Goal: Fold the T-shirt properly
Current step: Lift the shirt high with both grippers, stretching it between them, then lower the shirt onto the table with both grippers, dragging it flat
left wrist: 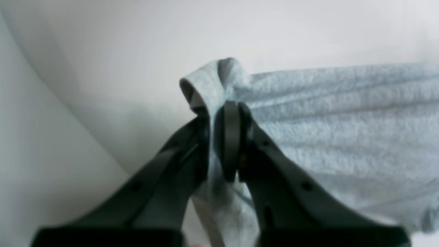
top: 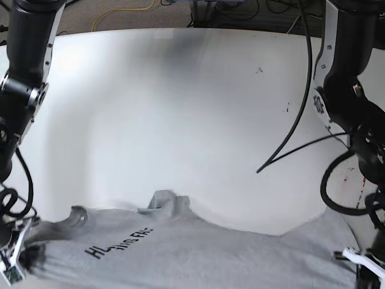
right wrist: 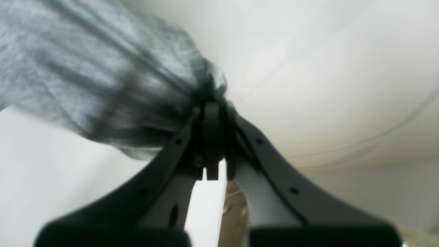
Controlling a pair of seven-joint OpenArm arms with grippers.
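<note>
The heather-grey T-shirt (top: pixel 210 253) lies stretched across the near edge of the white table (top: pixel 180 120), with dark block lettering (top: pixel 117 244) facing up and the collar bunched at the back. In the left wrist view my left gripper (left wrist: pixel 224 113) is shut on a folded corner of the T-shirt (left wrist: pixel 343 120), which spreads away to the right. In the right wrist view my right gripper (right wrist: pixel 214 103) is shut on a gathered bunch of the T-shirt (right wrist: pixel 85 75), which hangs to the left. Both views are blurred.
Both arms stand at the sides of the base view, the right arm (top: pixel 24 78) on the left and the left arm (top: pixel 343 78) on the right. A black cable (top: pixel 289 150) loops over the table's right part. More cables lie beyond the far edge.
</note>
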